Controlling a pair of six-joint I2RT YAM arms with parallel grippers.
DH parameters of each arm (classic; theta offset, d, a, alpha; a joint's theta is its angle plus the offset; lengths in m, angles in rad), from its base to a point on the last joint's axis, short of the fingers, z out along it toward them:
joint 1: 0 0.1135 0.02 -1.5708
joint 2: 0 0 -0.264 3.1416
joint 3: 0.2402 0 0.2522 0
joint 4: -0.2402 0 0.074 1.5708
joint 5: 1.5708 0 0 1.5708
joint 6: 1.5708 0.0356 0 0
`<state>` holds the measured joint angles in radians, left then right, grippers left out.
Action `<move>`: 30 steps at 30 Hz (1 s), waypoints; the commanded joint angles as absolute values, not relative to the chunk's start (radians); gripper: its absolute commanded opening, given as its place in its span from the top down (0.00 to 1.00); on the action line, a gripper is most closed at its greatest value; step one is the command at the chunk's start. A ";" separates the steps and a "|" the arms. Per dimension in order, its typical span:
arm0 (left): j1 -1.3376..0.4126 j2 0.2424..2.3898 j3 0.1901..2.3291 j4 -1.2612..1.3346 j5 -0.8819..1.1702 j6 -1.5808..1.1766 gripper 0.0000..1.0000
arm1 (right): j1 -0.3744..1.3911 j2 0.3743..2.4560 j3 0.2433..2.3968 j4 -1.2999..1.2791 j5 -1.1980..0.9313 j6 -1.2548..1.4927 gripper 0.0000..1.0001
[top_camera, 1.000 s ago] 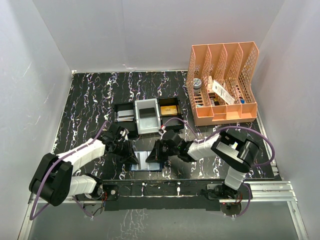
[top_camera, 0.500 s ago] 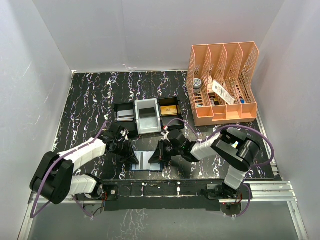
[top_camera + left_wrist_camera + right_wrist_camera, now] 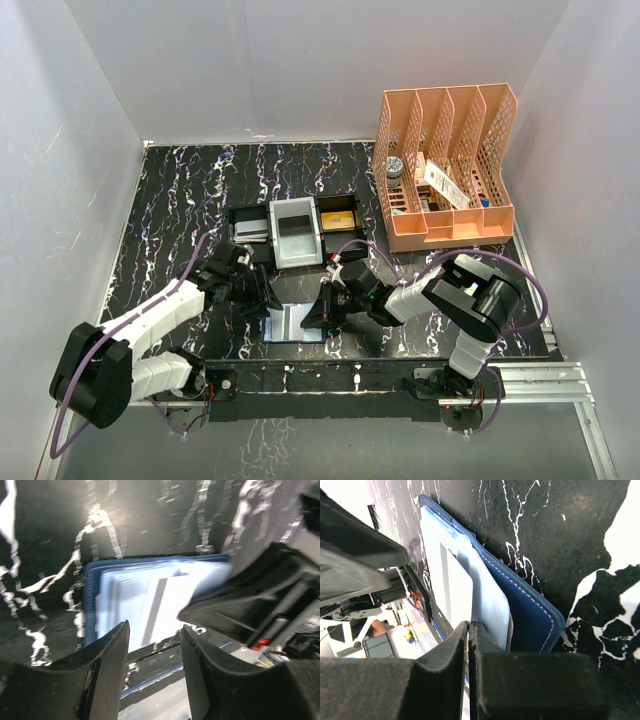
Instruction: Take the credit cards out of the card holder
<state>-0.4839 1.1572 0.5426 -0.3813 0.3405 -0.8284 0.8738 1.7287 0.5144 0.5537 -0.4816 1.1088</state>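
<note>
right claw (image 3: 318, 318) crowding card holder (image 3: 288, 323), tray (image 3: 277, 240) behind

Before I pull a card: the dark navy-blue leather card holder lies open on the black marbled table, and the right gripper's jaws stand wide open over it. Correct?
Not quite. The right gripper is shut, its two fingers pressed together, as the right wrist view shows. The dark navy-blue leather card holder does lie open on the black marbled table.

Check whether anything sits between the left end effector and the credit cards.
Nothing visible does. The card holder lies open, credit cards exposed before the left end effector; the shut right end effector sits at its opposite side.
</note>
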 commanded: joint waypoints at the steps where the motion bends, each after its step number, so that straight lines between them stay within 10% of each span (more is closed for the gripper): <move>1: -0.513 1.145 0.637 -0.321 0.366 -0.832 0.55 | 0.871 1.710 0.514 0.572 -0.467 1.115 1.00; 30: -0.637 1.217 0.493 -0.341 0.233 -0.953 0.79 | 0.867 1.735 0.490 0.697 -0.443 1.220 0.81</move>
